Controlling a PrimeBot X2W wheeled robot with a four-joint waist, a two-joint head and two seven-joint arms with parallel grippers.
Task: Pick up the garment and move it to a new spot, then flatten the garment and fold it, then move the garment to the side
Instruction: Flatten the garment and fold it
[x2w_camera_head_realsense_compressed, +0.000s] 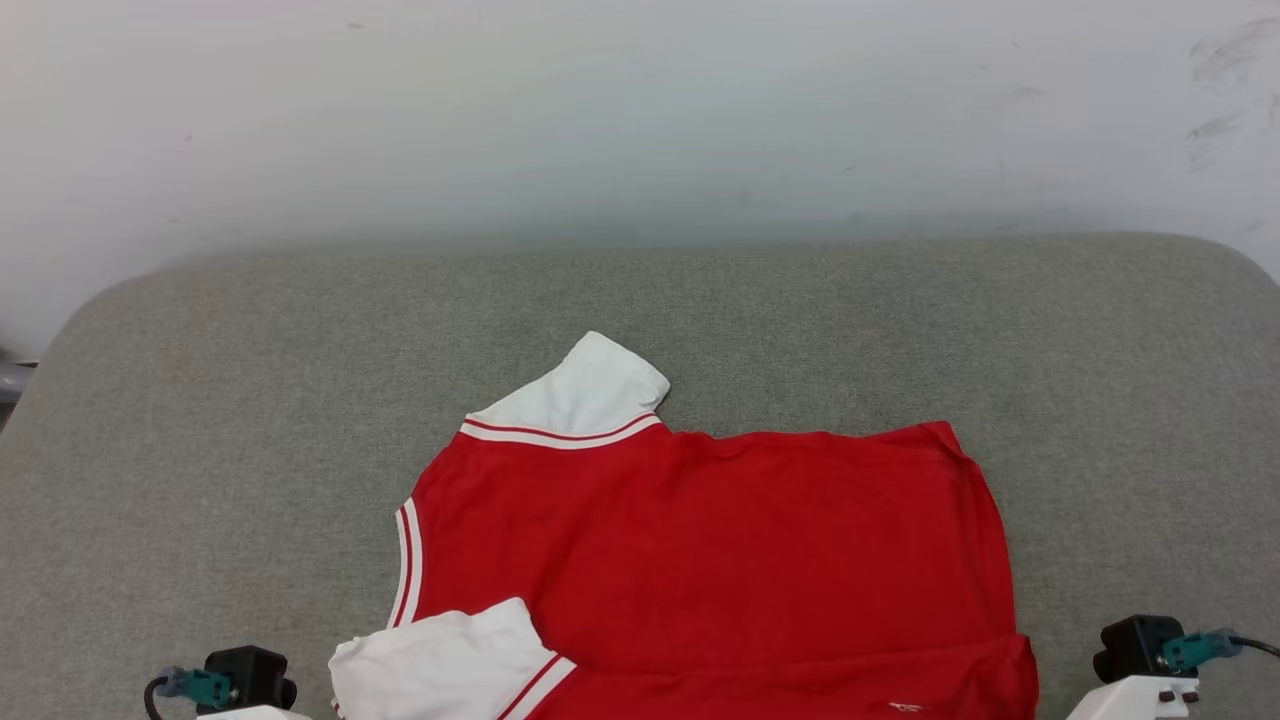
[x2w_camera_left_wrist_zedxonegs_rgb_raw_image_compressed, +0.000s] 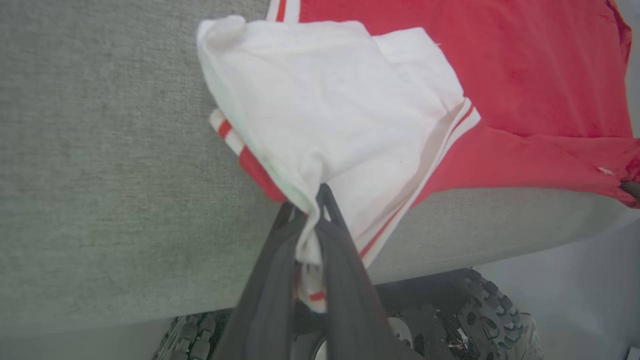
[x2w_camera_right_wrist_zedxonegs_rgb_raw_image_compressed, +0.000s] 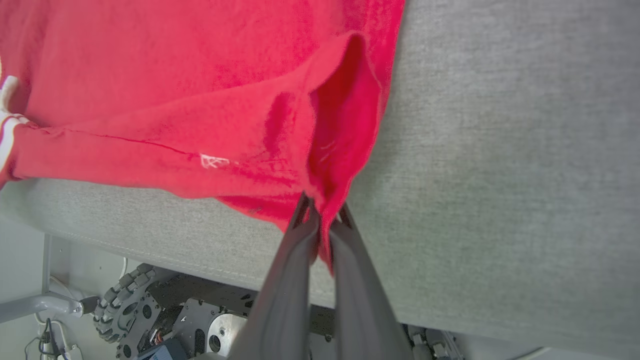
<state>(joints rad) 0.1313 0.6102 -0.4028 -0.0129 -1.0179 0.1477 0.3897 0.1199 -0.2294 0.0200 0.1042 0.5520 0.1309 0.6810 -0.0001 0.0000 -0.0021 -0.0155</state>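
Both grippers gripped the near edge of the garment (x2w_camera_head_realsense_compressed: 700, 540) on the grey padded table (x2w_camera_head_realsense_compressed: 200, 400).

In the head view the garment lay plain red face up toward 6 o'clock on the table, with its near edge at the table's front rim. One white sleeve (x2w_camera_head_realsense_compressed: 585, 395) pointed to 12 o'clock, and the other sleeve (x2w_camera_head_realsense_compressed: 440, 665) was folded at the 7 o'clock corner. The left gripper (x2w_camera_left_wrist_zedxonegs_rgb_raw_image_compressed: 312, 205) had its two dark fingers closed tight on bunched white sleeve cloth and striped trim, which hung over the rim. The right gripper (x2w_camera_right_wrist_zedxonegs_rgb_raw_image_compressed: 322, 215) was pinched just as tightly on the red hem corner at about 5 o'clock, lifting a small fold there. A small white mark (x2w_camera_right_wrist_zedxonegs_rgb_raw_image_compressed: 215, 161) sat near the hem, perhaps a logo, too small to read. Knobbly wheels (x2w_camera_left_wrist_zedxonegs_rgb_raw_image_compressed: 480, 310) showed below the table's edge.
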